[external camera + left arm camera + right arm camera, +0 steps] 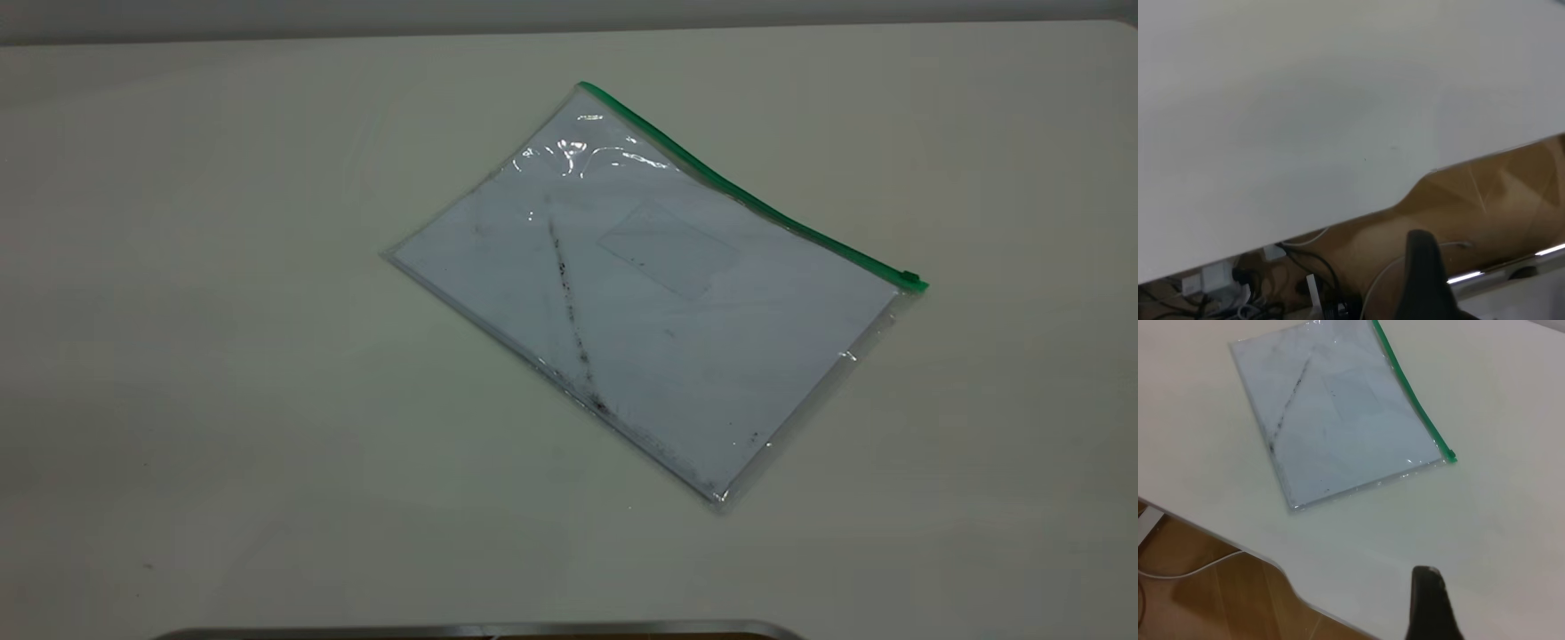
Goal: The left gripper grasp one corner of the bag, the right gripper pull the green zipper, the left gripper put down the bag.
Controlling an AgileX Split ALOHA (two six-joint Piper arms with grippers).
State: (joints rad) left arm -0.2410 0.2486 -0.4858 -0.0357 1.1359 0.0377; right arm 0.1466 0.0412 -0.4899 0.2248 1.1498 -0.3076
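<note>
While hidden from the exterior view, black gripper tips at each wrist view's edge, bag [649, 302] flat, openness untellable.

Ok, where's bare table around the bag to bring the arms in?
Bare table rings the bag: widest on the exterior view's left, narrower between the green zipper and the far edge, and right of its slider end. Nothing is crowded. The right gripper sits off the bag; the left gripper sits beyond the table edge.

clear bag [658, 302] lies flat, green zipper [756, 203] shut.
</note>
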